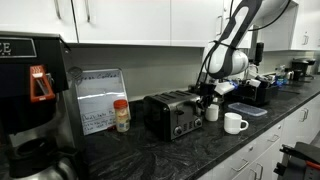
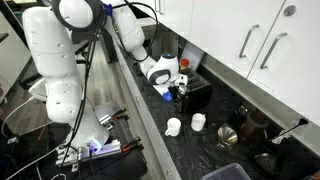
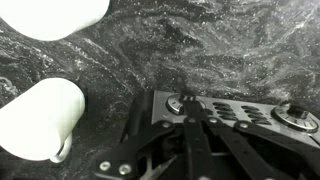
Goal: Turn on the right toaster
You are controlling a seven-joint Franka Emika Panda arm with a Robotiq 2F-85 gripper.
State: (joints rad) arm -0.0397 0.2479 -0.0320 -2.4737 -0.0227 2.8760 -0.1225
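Observation:
The right toaster (image 1: 172,115) is a wide dark box with a shiny silver front, standing mid-counter; it also shows in an exterior view (image 2: 200,97). My gripper (image 1: 205,97) hangs at the toaster's end nearest the mugs, also seen in an exterior view (image 2: 180,88). In the wrist view the shut fingers (image 3: 190,103) point down at the silver front panel (image 3: 240,112), with the tips at a round knob beside rows of buttons. A second knob sits at the panel's other end. Nothing is between the fingers.
Two white mugs (image 1: 212,112) (image 1: 235,122) stand close by the toaster; they also show in the wrist view (image 3: 40,120) (image 3: 45,15). A low black appliance (image 1: 255,92) and a blue tray (image 1: 250,108) lie further along. A spice jar (image 1: 122,116) and a coffee machine (image 1: 30,90) stand on the toaster's other side.

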